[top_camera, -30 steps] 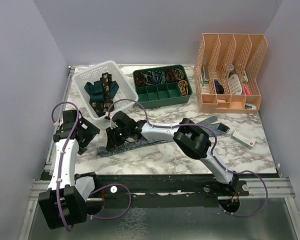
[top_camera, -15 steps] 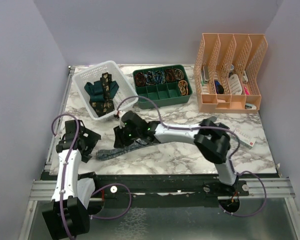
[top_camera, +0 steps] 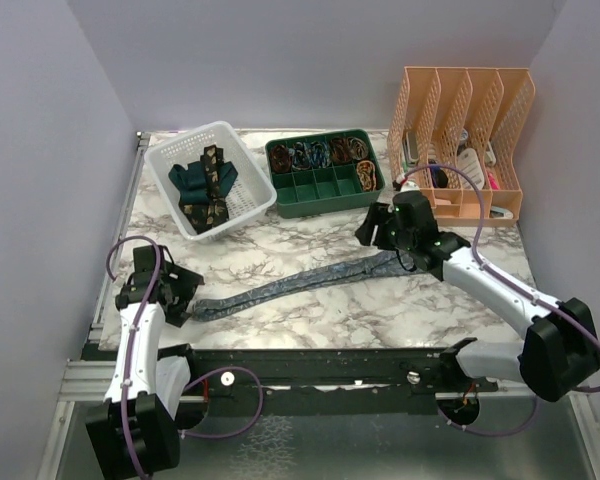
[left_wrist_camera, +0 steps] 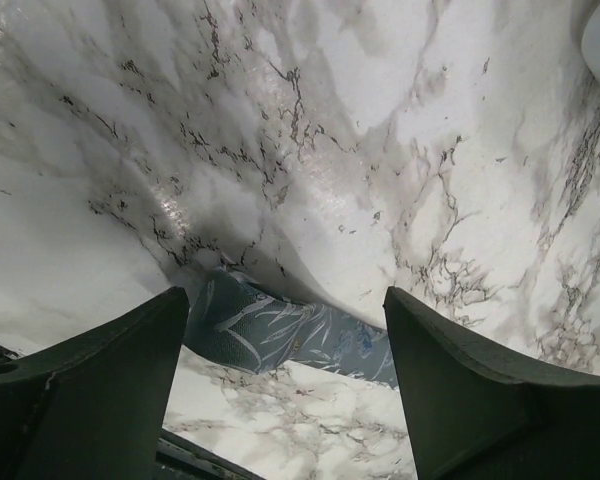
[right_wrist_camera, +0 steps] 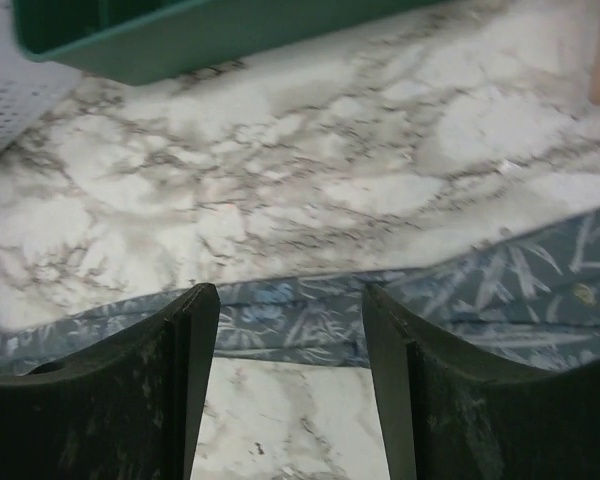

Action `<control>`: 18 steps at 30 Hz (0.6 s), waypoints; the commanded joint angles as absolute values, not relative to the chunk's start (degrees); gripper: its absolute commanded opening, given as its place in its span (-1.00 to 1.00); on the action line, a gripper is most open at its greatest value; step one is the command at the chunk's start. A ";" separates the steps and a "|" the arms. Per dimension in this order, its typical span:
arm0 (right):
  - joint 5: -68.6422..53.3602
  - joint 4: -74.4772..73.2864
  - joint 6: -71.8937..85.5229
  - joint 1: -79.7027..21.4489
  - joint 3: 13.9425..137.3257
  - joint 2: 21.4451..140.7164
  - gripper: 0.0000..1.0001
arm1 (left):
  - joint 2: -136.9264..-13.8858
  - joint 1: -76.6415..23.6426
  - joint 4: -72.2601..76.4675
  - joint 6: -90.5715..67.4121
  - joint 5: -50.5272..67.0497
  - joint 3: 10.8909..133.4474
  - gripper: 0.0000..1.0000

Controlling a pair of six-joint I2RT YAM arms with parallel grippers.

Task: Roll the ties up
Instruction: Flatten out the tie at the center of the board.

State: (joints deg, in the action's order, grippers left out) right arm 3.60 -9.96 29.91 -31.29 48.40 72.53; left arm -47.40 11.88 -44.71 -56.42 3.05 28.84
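**A:** Where do we find the blue-grey tie [top_camera: 310,283]?

**B:** We see it unrolled and lying flat on the marble table [top_camera: 330,322]. It runs as a long slanted band from its folded middle at the near left to its two ends further right and a little farther back.

**A:** And the left end effector [top_camera: 180,290]?

**B:** It sits right at the folded end. In the left wrist view its fingers [left_wrist_camera: 90,390] stand wide apart with nothing clamped. Between them we see the fold of the tie on the table.

**A:** What about the right end effector [top_camera: 372,232]?

**B:** It is toward the two ends, just near of the green tray [top_camera: 325,200]. In its wrist view we find the fingers [right_wrist_camera: 130,390] spread too, holding nothing. The tie passes across the table beyond their tips. We cannot tell whether either one touches the cloth.

**A:** And the other two?

**B:** The teal tie [top_camera: 188,180] and the black-brown tie [top_camera: 213,172] lie loosely bunched together in the white basket [top_camera: 242,200], at the far left of the table. An orange file rack [top_camera: 460,100] stands at the far right.
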 commanded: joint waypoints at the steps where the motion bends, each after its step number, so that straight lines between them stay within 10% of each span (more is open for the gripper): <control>1: 0.88 -16.44 28.73 -25.37 46.03 71.53 0.30 | -48.13 11.59 -43.80 -57.74 3.85 28.30 0.55; 18: -8.94 -20.38 25.74 -12.94 49.06 74.93 0.36 | -46.25 -1.22 -48.28 -58.94 -5.00 30.83 0.25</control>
